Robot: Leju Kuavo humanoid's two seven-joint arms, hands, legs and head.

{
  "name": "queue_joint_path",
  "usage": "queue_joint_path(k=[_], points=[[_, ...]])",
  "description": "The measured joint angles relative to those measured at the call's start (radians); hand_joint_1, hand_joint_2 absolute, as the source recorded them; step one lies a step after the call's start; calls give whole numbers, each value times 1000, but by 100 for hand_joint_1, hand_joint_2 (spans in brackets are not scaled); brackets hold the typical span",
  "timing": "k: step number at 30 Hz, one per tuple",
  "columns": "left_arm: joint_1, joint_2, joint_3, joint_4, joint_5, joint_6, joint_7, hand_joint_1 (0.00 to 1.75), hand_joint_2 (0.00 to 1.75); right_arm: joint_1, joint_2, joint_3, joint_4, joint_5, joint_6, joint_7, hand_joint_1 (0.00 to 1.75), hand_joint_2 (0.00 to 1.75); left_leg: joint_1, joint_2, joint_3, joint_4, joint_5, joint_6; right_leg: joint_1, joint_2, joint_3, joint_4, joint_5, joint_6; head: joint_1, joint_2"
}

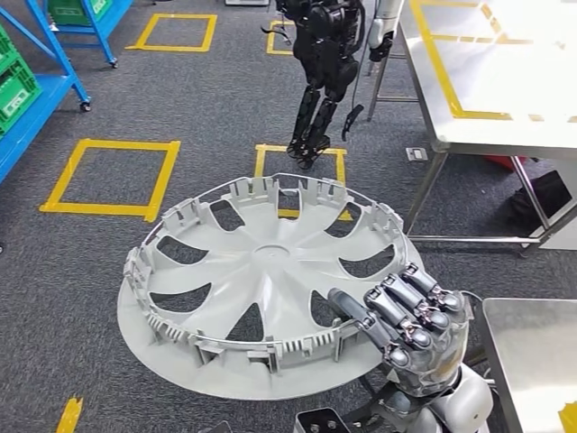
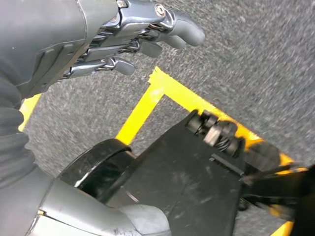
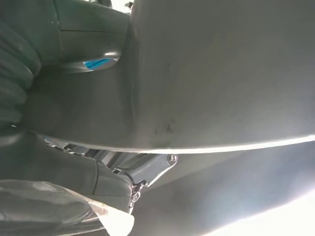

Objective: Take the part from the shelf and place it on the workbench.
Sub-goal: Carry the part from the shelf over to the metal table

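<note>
Nearest: right hand [image 1: 408, 325], silver-grey metal fingers [image 1: 391, 311] curled over the rim of the part [image 1: 265, 271], a pale grey plastic wheel cover (spoked, clip-toothed ring, inner face up) held roughly level above grey speckled carpet [image 1: 81, 271] with yellow tape squares [image 1: 112, 176]. Left hand [image 2: 122, 34] hangs over the carpet, fingers loosely bent, apart, holding nothing. Farther: steel workbench [image 1: 517, 108] with yellow tape, right; blue shelf [image 1: 34, 81], left; another dark robot [image 1: 323, 63] beyond.
</note>
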Motion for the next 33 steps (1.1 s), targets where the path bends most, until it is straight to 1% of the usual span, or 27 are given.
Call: queue_joint_path(k=[1,2,3,4,5,6,7,8,9,10,13,15,17,19,20,23,25,33], points=[[2,1,0,0,0,0,0,0,175,-1,0,1,0,2,0,0,175,175,0,10,0,0,0,0,-1,-7,-30,64,-26,3,0,0],[3,2,0,0,0,0,0,0,175,-1,-1,2,0,4,0,0,175,175,0,18,-1,0,0,0,-2,-9,-49,105,-37,5,0,0],[4,3,0,0,1,0,0,0,175,-2,-1,3,0,8,0,0,175,175,0,24,-1,0,-1,0,-3,-10,-51,111,-30,5,0,0],[4,3,0,0,1,0,0,0,175,-3,-2,3,0,11,0,0,175,175,0,27,-1,1,-1,-1,-4,-11,-32,77,-5,5,0,0],[3,3,0,0,1,0,0,0,175,-5,-2,4,-1,14,0,0,175,175,0,30,0,1,-2,-3,-4,-13,4,13,28,4,0,0],[1,2,0,0,1,0,0,0,175,-9,-2,4,-2,15,0,0,175,175,-1,31,0,2,-3,-6,-4,-17,42,-57,54,3,0,0],[0,3,0,0,1,0,0,0,175,-14,-2,5,-5,16,0,0,175,175,-4,31,-1,4,-5,-11,-3,-19,77,-118,70,-1,0,0],[0,3,0,0,1,0,0,0,175,-19,-2,6,-8,16,0,0,175,175,-6,31,-3,6,-6,-17,-2,-21,97,-154,75,-5,-1,0],[-1,3,0,0,0,0,0,0,175,-23,-2,8,-11,16,0,0,175,175,-8,32,-4,8,-7,-20,-1,-21,105,-169,72,-8,-2,0],[-1,4,0,0,0,0,0,0,175,-26,-2,10,-14,17,0,0,175,175,-9,32,-6,9,-7,-17,-1,-19,108,-173,73,-11,-3,0],[-1,4,-1,0,-2,-1,1,0,175,-31,-2,12,-20,19,0,0,175,175,-9,32,-3,6,-4,3,0,-17,107,-173,75,-13,-6,0],[-1,5,-1,0,-2,0,2,0,175,-35,-2,13,-21,20,0,0,175,175,-9,32,-1,2,-2,5,2,-17,107,-173,74,-16,-6,0],[-1,5,-1,0,-2,-1,3,0,175,-37,-2,13,-23,20,0,0,175,175,-8,32,1,-2,0,3,4,-16,107,-172,73,-21,-6,0],[-1,5,-1,0,-2,-1,4,0,175,-39,-2,14,-24,20,0,0,175,175,-7,32,1,-5,2,-2,5,-17,107,-172,72,-25,-6,0],[-1,5,-1,0,-2,0,5,0,175,-39,-2,14,-24,19,0,0,175,175,-6,32,1,-6,3,-7,6,-17,107,-172,72,-26,-6,0],[-1,5,-1,0,-2,0,8,0,175,-41,-2,15,-24,18,0,0,175,175,-3,32,1,-7,3,-26,9,-17,107,-171,71,-29,-5,0],[-1,5,-1,0,-2,1,9,0,175,-41,-2,16,-24,16,0,0,175,175,-2,32,1,-7,2,-32,9,-17,107,-171,72,-29,-5,0],[0,5,-2,0,-2,11,12,0,175,-41,-2,23,-24,12,0,0,175,175,-5,32,1,-5,1,-34,7,-17,108,-171,72,-28,-5,0]])
